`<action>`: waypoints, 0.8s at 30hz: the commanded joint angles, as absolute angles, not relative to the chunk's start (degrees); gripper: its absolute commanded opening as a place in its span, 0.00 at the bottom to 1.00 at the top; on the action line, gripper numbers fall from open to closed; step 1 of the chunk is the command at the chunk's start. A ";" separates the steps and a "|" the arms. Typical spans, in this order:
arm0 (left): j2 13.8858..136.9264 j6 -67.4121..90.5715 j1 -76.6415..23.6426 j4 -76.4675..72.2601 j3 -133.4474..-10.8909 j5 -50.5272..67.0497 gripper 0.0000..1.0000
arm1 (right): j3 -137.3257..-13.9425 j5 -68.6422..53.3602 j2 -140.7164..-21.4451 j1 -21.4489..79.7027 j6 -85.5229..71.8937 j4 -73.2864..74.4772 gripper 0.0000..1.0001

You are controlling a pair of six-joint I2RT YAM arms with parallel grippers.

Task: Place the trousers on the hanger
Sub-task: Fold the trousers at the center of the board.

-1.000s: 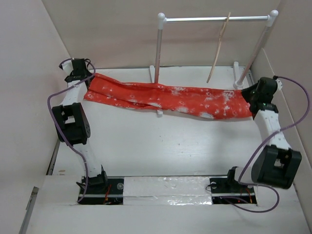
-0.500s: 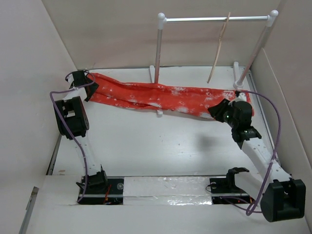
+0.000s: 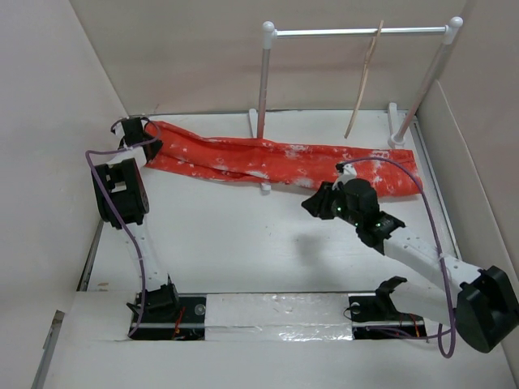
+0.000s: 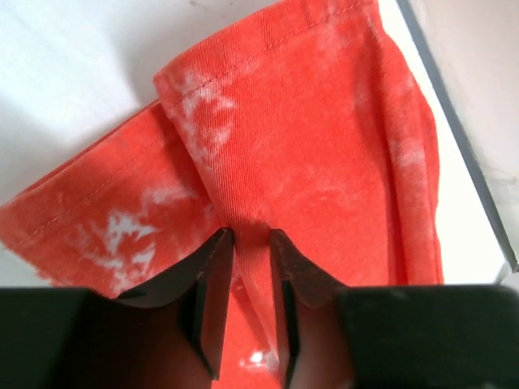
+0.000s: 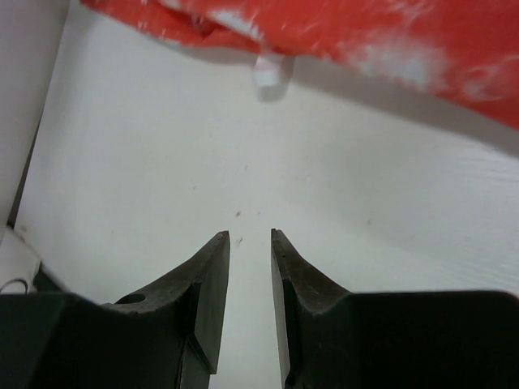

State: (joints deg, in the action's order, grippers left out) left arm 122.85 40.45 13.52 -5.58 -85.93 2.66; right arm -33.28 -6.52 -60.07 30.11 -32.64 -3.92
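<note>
The orange-red trousers [image 3: 276, 162] with white splotches lie stretched flat across the back of the table, from the left wall to the right side. At their left end my left gripper [image 3: 146, 146] is shut, and the left wrist view shows a raised fold of the trousers [image 4: 324, 121] pinched in the left gripper [image 4: 252, 237]. My right gripper [image 3: 311, 207] hovers over bare table just in front of the trousers' middle; this right gripper [image 5: 250, 235] is open and holds nothing, with the trousers [image 5: 389, 32] ahead of it. The thin beige hanger [image 3: 365, 77] hangs from the rack's bar, apart from both grippers.
A white tube rack [image 3: 263, 73] with a metal crossbar [image 3: 340, 32] stands at the back, and one of its feet [image 3: 264, 189] pokes out under the cloth. Side walls close in left and right. The table [image 3: 243, 243] in front of the trousers is bare white.
The right gripper let go of the trousers' right end and swung left and forward to the middle. The left gripper closed on the left end. The cloth has settled flat.
</note>
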 commanded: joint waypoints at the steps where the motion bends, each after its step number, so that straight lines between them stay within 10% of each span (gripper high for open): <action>1: 123.05 41.31 13.71 -9.49 -87.54 3.43 0.18 | -35.68 -1.76 -62.22 35.32 -34.01 -8.26 0.33; 4: 120.52 41.31 13.71 -13.51 -84.65 3.60 0.00 | -36.04 -1.23 -63.54 38.57 -35.42 -11.06 0.33; 24: 106.27 35.69 13.71 1.76 -84.30 -4.22 0.00 | -35.78 4.49 -57.75 40.52 -32.35 -4.31 0.35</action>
State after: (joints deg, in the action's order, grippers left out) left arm 110.61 38.06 13.45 0.25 -84.53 -0.38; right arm -36.36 3.03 -59.70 41.60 -33.89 -4.21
